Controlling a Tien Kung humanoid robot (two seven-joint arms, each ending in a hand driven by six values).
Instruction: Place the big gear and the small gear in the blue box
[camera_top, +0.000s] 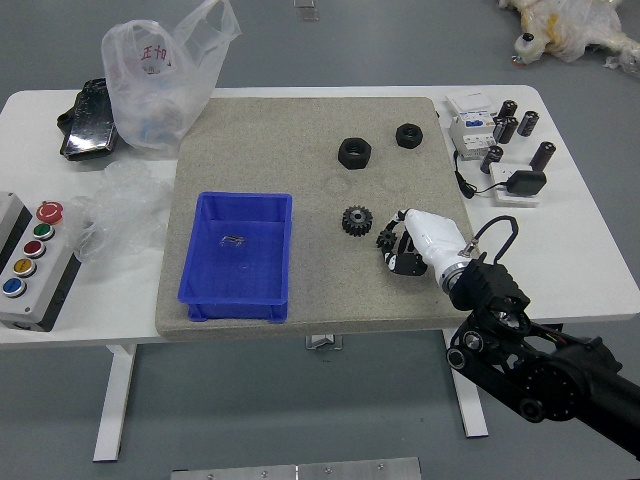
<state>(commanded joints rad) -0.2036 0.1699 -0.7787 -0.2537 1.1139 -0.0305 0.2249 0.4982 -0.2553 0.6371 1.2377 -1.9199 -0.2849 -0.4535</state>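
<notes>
The small dark toothed gear (386, 240) sits at the fingertips of my right hand (391, 241), between them. Just left of my hand, the bigger black gear (357, 221) lies flat. Well left of my hand, the blue box (237, 255) stands upright, open-topped.

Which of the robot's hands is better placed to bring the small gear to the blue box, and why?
Right, most likely: the right hand is at the small gear, and the left hand is out of view. The blue box lies beyond the big gear.
</notes>
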